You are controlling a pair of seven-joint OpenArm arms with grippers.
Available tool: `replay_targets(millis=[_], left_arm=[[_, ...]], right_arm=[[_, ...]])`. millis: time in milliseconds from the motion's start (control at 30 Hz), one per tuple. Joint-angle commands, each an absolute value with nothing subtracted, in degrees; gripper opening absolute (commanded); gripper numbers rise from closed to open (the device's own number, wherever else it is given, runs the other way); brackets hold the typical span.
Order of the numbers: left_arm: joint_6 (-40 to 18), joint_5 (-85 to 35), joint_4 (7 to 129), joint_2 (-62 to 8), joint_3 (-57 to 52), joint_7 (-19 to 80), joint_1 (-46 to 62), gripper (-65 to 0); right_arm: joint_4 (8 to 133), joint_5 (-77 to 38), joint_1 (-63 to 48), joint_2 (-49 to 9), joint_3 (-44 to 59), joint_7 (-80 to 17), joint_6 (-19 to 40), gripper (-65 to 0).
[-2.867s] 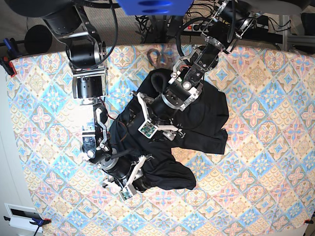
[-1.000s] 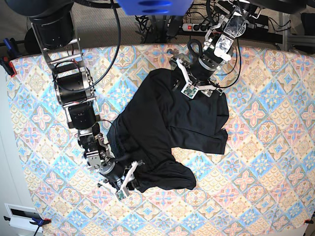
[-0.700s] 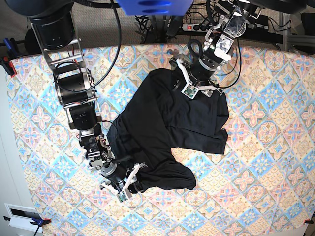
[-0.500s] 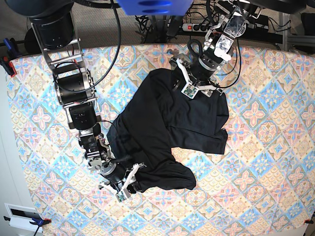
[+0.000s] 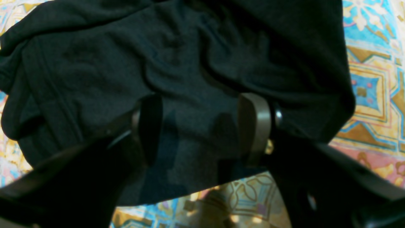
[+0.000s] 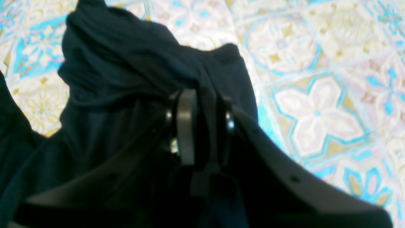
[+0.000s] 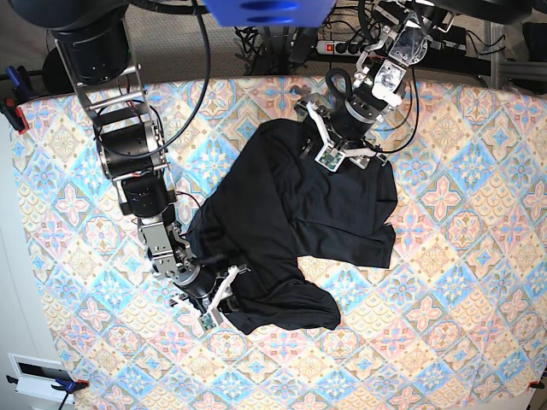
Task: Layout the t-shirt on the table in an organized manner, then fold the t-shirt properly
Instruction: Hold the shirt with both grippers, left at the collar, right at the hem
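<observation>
**T-SHIRT PARTLY SPREAD, 1 GRIPPER SLIGHTLY OPEN AT FABRIC, 1 OPEN ABOVE IT**

T-shirt: black, crumpled, lying near centre of table. Not flat; folds and overlapping layers across the body. 1 lobe bunched at the near edge in base view, another flap extending toward that view's right side. Patterned cloth visible all around the garment.

Right gripper: at base view's left, low on the near-left edge of the t-shirt. Per right wrist view, right gripper slightly open over the fabric, not pinching it; fingers close together. Fabric lying loose beneath and beyond the fingers, draping down to the left. Tile pattern visible to the right and above.

Left gripper: at base view's right, over the far edge of the t-shirt, near the far table edge. Per left wrist view, left gripper w/ fingers spread wide apart, nothing between them except wrinkled fabric lying below. Contact btwn fingertips and cloth: cannot tell. Shirt edge ending just under the fingers, tile pattern showing below and at right.

Arms well apart, 1 at each end of the garment.
</observation>
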State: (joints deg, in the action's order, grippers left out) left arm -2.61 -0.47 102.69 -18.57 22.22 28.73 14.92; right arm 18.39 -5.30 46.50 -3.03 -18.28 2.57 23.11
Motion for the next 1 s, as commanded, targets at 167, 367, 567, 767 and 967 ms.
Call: replay_targets(millis=[167,367,567,767,967], left_arm=[[-2.42,-0.57,103.87,-18.68,22.11,27.47,14.64,-30.7],[-2.42,-0.57,103.87,-18.68,22.11,27.47,14.64,-30.7],[-2.42,-0.57,103.96,-18.68,22.02,27.47,14.64,-30.7],[-2.42,-0.57,103.96,-18.68,22.02,27.47,14.64,-30.7],[-2.42,-0.57,103.96,-18.68,22.02,27.47,14.64,-30.7]], right_arm=[[19.3,-6.02,49.01,-3.12,-18.24,4.26,22.37,-49.8],[19.65,-6.02,49.01,-3.12,-26.59,6.37,21.85,-48.0],[19.3,-6.2,48.92,-3.12,-29.93,10.07,21.41,-48.0],[19.3,-6.11,48.92,-3.12,-30.46,10.07,16.75,-43.6],[19.3,-6.11,48.92,-3.47,-30.55,9.98,16.66,-38.4]])
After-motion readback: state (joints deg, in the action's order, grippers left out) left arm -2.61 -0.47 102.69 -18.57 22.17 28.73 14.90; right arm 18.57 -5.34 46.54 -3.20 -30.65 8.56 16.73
